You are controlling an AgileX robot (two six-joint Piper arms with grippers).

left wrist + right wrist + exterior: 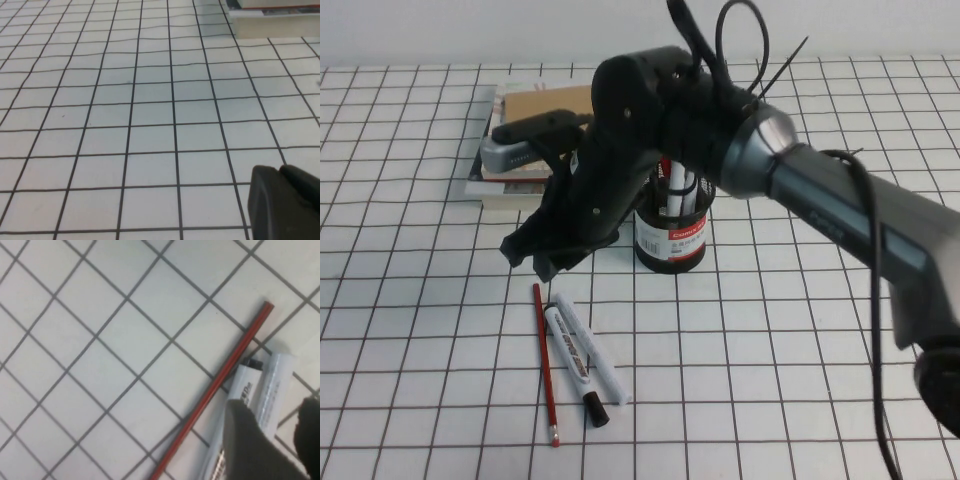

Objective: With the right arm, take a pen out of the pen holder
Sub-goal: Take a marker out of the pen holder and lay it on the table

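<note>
Pen holder mid-table, right claw open above three loose pens

Pen holder [670,238] is a black cup with a white and red label. I see it standing upright about the middle of the tabletop [790,360], a little toward the far edge. It has pens standing in it, and I can pick out one white pen [676,186] with red on it poking up behind the arm.

My right claw [528,256] hangs just left of the pen holder, angled down toward the near left part of the tabletop. In its wrist camera I see its two dark fingers [247,445] spread apart with nothing between them, so it is open and empty.

Just below and nearer to me lie three loose items, side by side, slanting toward the near edge. A red pencil [545,365] lies leftmost. A white marker [570,345] with printed text and a black cap lies next to it. A plain white pen [602,365] lies close against the marker's right side. From the wrist camera the marker and the plain pen sit right under the open fingers, apart from them.

A stack of books [520,150] lies toward the far left corner, partly behind the arm.

My left claw [282,200] shows only as a dark piece in its own camera, low over bare grid squares, with the books ahead of it. I cannot tell whether it is open or closed.
</note>
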